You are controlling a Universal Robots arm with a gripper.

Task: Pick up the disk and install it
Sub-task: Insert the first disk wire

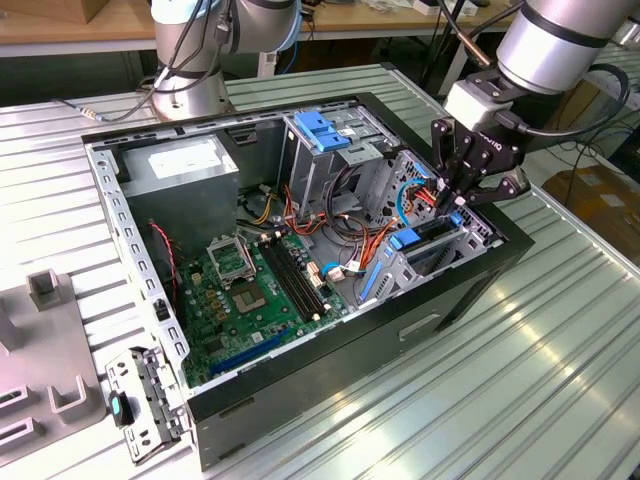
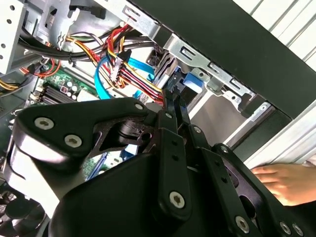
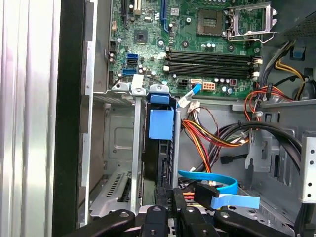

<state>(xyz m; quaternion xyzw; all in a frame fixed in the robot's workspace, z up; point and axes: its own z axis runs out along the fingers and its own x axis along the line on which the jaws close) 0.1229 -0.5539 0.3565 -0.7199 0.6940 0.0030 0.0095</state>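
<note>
The disk (image 3: 158, 163) stands on edge in a metal bay at the corner of the open computer case (image 1: 330, 370), its blue carrier tab (image 3: 161, 123) on top. In the exterior view the disk (image 1: 432, 250) sits low in the bay by the case's right wall. My gripper (image 1: 455, 208) hangs straight over it, fingers drawn together. In the second wrist view my gripper (image 2: 177, 96) has its tips against the blue carrier (image 2: 193, 83), with nothing seen between them. In the first wrist view my gripper (image 3: 173, 195) is right at the disk's end.
Red, yellow and blue cables (image 1: 375, 235) crowd the space beside the bay. A tall metal cage with a blue top (image 1: 320, 130), a grey power supply (image 1: 185, 165) and the green motherboard (image 1: 255, 290) fill the case. A person's hand (image 2: 284, 182) rests outside the case wall.
</note>
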